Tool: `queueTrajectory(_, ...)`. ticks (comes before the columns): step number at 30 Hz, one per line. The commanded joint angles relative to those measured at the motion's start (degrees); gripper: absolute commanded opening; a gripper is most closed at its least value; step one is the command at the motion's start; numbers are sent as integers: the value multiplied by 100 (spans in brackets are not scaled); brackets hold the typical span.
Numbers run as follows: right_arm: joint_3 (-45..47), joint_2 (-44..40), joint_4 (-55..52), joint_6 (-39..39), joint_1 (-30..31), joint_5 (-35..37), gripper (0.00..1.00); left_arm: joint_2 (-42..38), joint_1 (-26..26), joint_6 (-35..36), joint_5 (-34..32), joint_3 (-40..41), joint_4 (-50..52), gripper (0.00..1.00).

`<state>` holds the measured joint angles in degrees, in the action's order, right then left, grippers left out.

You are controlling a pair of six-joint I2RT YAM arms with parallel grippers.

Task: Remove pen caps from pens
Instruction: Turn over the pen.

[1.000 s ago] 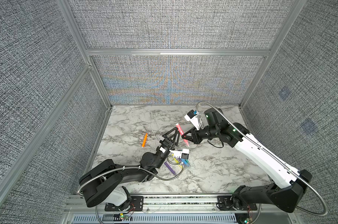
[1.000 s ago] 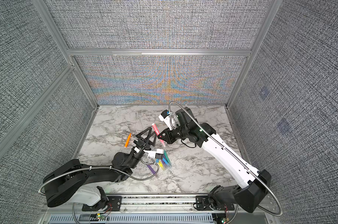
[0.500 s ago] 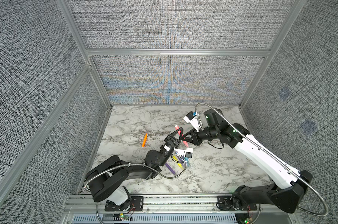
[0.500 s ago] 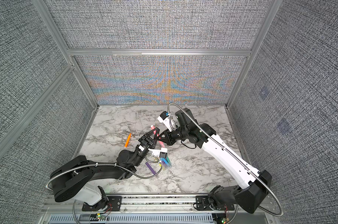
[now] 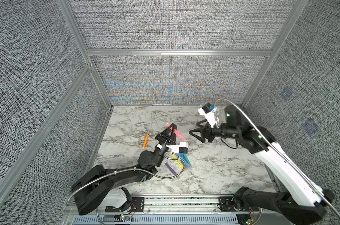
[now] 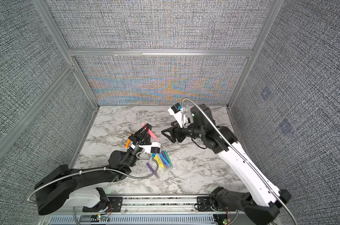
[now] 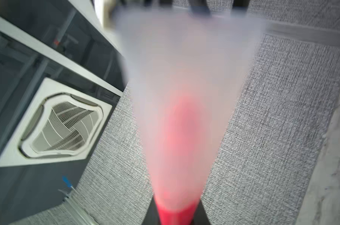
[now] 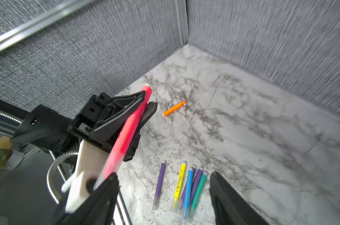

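The left gripper (image 5: 171, 127) is clenched on a slim pink-red marker pen (image 5: 176, 132), holding it in the air above the white marble surface (image 5: 214, 165). The jaws grasp the pen close to one end. A short stub with a pale tip sticks out past the fingertips, and most of the barrel slants back alongside the gripper's body, as the right wrist view (image 8: 130, 124) shows.

The right gripper (image 5: 193, 128) stands near the pen's long free end, its jaws released and spread wide with nothing between them. In both top views a strip of bare marble shows between these jaws and the pen. That free end is blurred and pale in the right wrist view, so I cannot tell whether a cap sits on it.

On the far side of the pink-red marker pen from the right gripper, a short orange pen (image 5: 145, 140) lies alone on the surface. Below the held pen's free end, five pens lie close together on the surface: a purple pen (image 8: 159, 183), a yellow pen (image 8: 180, 183), a blue pen (image 8: 187, 191), a second purple pen (image 8: 196, 181) and a teal pen (image 8: 199, 189).
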<state>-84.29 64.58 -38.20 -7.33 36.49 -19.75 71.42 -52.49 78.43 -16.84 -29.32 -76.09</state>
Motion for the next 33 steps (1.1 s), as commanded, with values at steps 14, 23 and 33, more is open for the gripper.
queueTrajectory(14,2543,-1757,3477,907,421,-953,99,-272,2200,-5575,9746,-3451,9429,7)
queueTrajectory(23,2229,-1085,3434,1554,1332,-53,72,-149,2199,-6087,9149,-3195,8795,4)
queueTrajectory(33,1442,-40,3429,1297,1457,137,56,-373,2208,-6357,8213,-2864,8175,3)
